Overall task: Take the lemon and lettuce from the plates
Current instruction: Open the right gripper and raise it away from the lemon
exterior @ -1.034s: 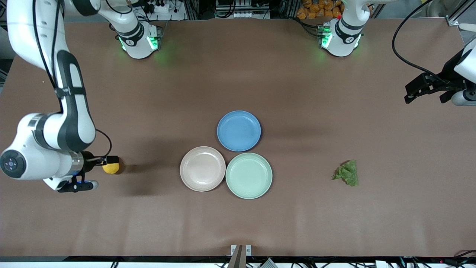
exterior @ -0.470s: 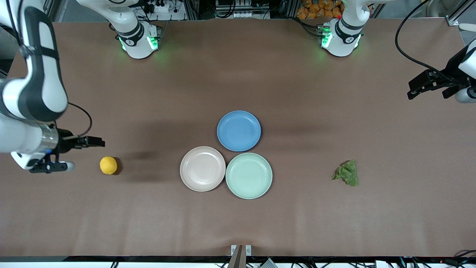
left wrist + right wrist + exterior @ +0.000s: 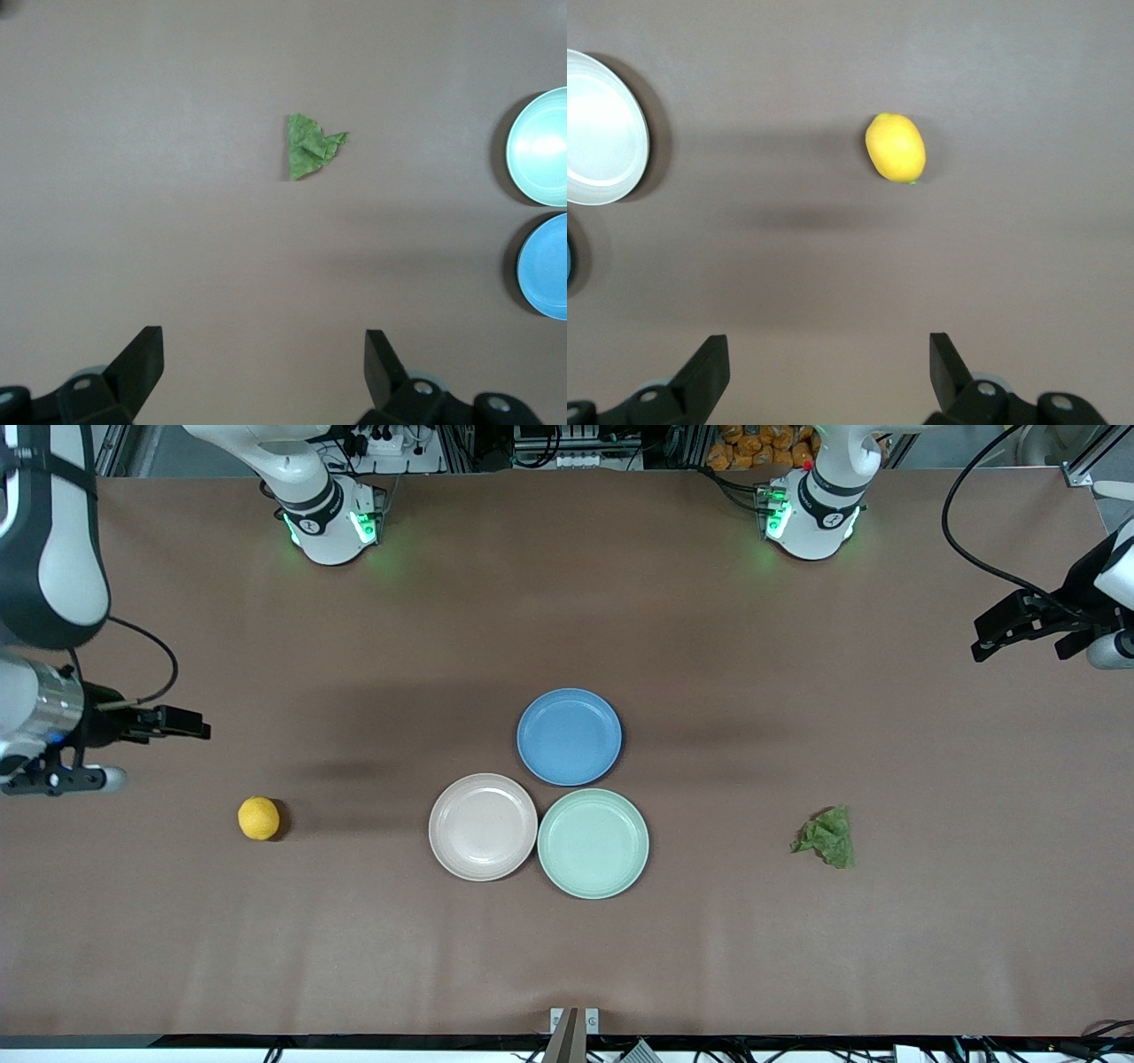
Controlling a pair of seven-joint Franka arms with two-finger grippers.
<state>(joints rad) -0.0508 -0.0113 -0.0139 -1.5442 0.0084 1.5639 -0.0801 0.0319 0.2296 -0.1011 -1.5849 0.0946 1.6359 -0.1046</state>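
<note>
Small oval yellow lemon [image 3: 259, 817] lies on brown table [image 3: 354, 646] toward right arm's end, off the plates | wrinkly dark green lettuce [image 3: 827, 836] lies toward left arm's end | beige-pink plate [image 3: 483, 826] touches mint green plate [image 3: 593, 843], blue plate [image 3: 569, 736] farther from camera | right gripper [image 3: 182, 722] is held spread, nothing in it, over table near lemon | left gripper [image 3: 992, 633] is held spread, nothing in it, over table's end.

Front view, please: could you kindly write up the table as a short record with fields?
lemon: on the bare table, toward the right arm's end
lettuce: on the bare table, toward the left arm's end
beige plate: empty, beside green plate
blue plate: empty
right tool: open, holding nothing
left tool: open, holding nothing
</note>
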